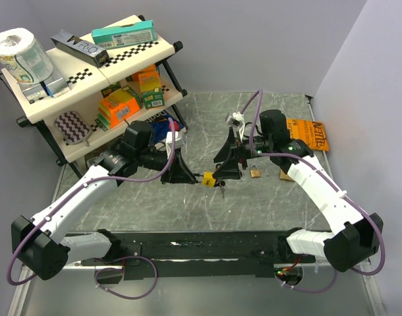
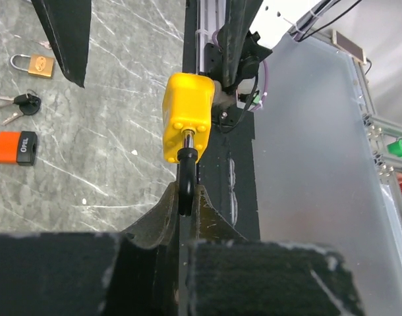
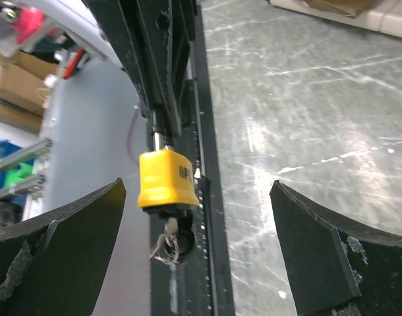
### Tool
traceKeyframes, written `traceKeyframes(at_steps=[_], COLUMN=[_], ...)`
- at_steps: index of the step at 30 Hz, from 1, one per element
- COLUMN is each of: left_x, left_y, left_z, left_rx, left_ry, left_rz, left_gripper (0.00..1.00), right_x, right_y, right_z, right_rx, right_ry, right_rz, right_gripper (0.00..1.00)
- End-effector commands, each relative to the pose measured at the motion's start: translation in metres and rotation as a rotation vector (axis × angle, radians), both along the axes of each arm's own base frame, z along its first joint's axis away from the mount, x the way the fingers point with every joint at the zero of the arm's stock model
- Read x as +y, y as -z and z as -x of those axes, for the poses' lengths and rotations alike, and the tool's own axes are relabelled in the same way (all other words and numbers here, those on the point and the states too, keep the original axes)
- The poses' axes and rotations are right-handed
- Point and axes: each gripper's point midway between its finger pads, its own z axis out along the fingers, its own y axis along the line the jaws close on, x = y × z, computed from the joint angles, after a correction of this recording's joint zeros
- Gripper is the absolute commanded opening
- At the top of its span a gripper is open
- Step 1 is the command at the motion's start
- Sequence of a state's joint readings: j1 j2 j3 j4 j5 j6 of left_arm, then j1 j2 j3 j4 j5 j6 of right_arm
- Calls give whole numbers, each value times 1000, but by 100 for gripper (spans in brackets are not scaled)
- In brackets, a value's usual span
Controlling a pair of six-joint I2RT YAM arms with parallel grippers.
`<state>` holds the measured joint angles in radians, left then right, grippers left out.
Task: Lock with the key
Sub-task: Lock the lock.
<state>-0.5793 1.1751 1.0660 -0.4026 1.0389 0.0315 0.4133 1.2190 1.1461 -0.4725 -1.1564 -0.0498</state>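
Yellow plastic marks the thing that matters: the yellow padlock [image 2: 186,117] is held off the worktop [image 1: 161,201], between the two arms. Its black shackle [image 2: 185,187] is pinched in the left gripper [image 2: 186,197], whose jaws are closed tight on that loop. Held this way, the body sticks out free beyond the fingers and its keyhole end faces the other arm, which looks like the reason for the grasp (one arm steadies, the other works the key). A key [image 3: 167,245] on a small ring sits in the keyhole, at the end of the padlock furthest from the shackle. I cannot tell whether the shackle is pressed fully home. The right gripper [image 3: 198,192] is spread wide and holds nothing, its two pads standing either side of the padlock, apart from it. The left arm reaches forward and inward with its forearm low; the right arm mirrors it, wrist turned towards the padlock. Just beyond the padlock, on the right arm's side, a brass padlock [image 1: 255,172] lies on the worktop.
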Motion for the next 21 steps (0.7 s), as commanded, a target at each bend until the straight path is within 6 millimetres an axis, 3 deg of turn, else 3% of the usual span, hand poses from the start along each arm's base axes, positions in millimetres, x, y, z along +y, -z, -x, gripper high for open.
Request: traceKeyframes(at_steps=[1,12,15,19,21], left_x=[-4,-5,-4,-4,-4], left_y=[-28,-34,-36,-37,-37], left_z=[2,-5,-5,-5,-5], left_rx=[-26,81,91,112,108], left_ry=[20,-6,-5,-10,-15], left_rz=[83,127,134,140,143], left_gripper=[1,1,1,1,1], right_x=[-8,8,12,18,20], right_y=[-8,-3,-5,-8,-11], right_z=[3,34,32,30,30], right_rx=[-148,-202,-211,-206,-207], right_ry=[1,-144,-157,-168,-176], right_rz=[9,6,0,-8,-19], right_gripper=[99,92,84,62,57])
